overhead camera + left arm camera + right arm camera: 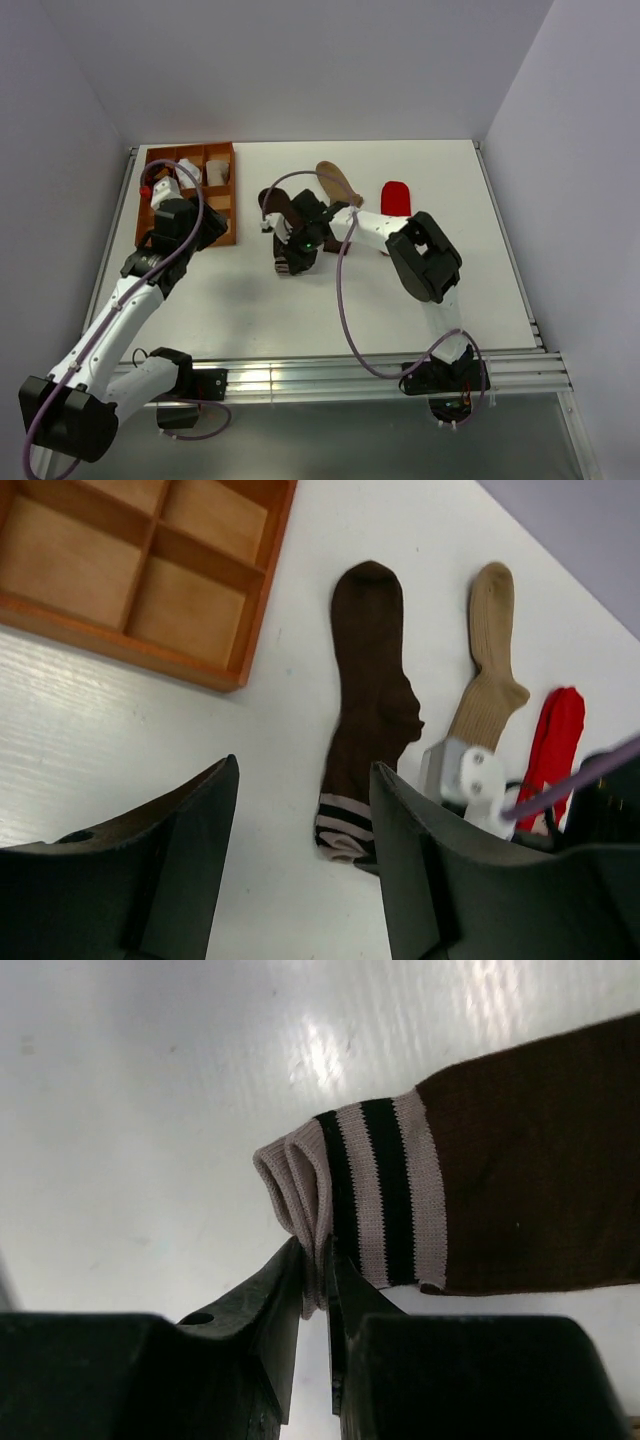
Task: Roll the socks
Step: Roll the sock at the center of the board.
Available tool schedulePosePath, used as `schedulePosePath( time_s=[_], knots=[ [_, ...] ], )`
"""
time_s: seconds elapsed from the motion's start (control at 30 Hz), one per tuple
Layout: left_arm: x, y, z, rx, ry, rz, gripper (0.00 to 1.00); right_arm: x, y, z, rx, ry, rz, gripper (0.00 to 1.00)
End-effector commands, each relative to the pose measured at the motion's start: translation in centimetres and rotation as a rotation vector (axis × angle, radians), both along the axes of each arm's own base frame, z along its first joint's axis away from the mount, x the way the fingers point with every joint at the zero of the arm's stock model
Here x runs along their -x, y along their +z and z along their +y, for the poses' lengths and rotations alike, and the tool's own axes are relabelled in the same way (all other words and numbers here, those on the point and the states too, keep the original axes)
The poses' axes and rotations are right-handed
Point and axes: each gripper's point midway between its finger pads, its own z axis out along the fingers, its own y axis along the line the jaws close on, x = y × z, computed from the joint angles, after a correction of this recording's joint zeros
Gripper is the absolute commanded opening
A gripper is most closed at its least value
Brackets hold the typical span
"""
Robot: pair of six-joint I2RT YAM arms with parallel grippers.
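On the white counter (250, 300), the left tool (305, 780) hangs by the divided wooden tray (120, 645) at the left side, its jaws spread wide with nothing between them. Near the middle, the dark brown sock (370, 680) lies flat while the right tool (315, 1260), jaws narrowed almost together, pinches the edge of its striped cuff (375, 1195). To the right of it, the tan sock (490, 670) and then the red sock (555, 740) lie stretched out side by side, apart from one another.
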Motion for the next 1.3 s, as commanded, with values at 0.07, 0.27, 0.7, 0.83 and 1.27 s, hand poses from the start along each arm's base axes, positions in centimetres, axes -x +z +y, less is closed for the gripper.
schedulePosePath(
  time_s=[0.07,0.27,0.7,0.83,1.27],
  knots=[
    [0.2,0.9,-1.5,0.005,0.025,-0.102,0.58,4.6,1.8,-1.8,-0.052,0.008,0.438,0.20],
    [1.3,-2.4,-5.6,-0.012,-0.096,-0.103,0.46,5.8,1.1,-2.6,-0.015,-0.035,0.723,0.20],
    [4.0,-7.6,-15.5,-0.001,-0.571,-0.236,0.49,5.1,1.0,-3.7,-0.028,-0.142,1.014,0.19],
    [5.0,-9.6,-17.6,0.023,-0.676,-0.221,0.49,4.7,0.3,-3.9,-0.009,-0.171,1.019,0.19],
    [7.0,-13.6,-19.5,0.060,-0.792,-0.139,0.52,3.9,-1.0,-4.1,0.044,-0.233,0.995,0.20]
  ],
)
